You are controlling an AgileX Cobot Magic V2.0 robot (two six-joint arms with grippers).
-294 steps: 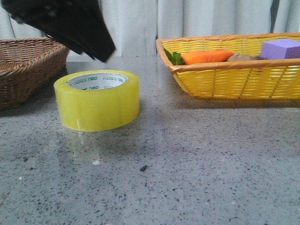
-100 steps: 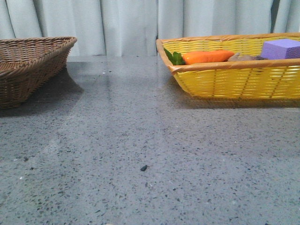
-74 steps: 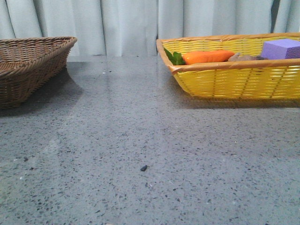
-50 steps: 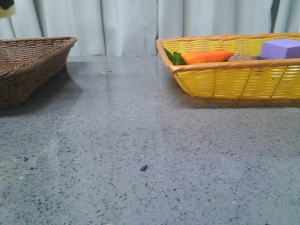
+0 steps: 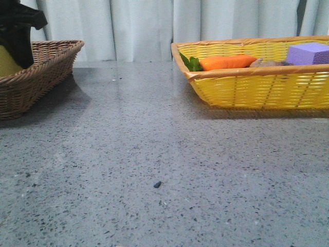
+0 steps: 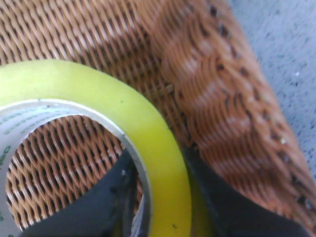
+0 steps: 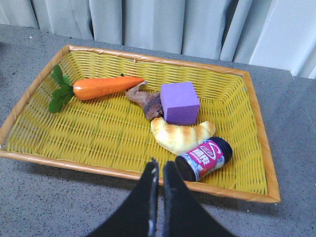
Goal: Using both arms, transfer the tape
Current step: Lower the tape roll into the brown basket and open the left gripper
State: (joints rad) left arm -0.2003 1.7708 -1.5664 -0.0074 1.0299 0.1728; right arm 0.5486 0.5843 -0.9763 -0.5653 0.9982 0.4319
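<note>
The yellow tape (image 6: 148, 123) with its white core is held in my left gripper (image 6: 163, 197). One black finger is inside the core and one is outside the roll wall. The roll hangs over the floor of the brown wicker basket (image 6: 207, 94). In the front view the left gripper (image 5: 18, 31) is at the far left over the brown basket (image 5: 41, 77), with a bit of the yellow tape (image 5: 6, 63) showing beside it. My right gripper (image 7: 159, 170) is shut and empty, above the table just in front of the yellow basket (image 7: 123, 173).
The yellow basket (image 5: 257, 87) stands at the right. It holds a carrot (image 7: 106, 87), a purple block (image 7: 180, 102), a croissant (image 7: 180, 136), a small can (image 7: 203, 159) and a brown piece (image 7: 145, 98). A dark speck (image 5: 157, 184) lies on the grey table.
The tape was lifted off the table and left the front view. The left gripper with the tape has now come down into view over the brown basket at the far left.
</note>
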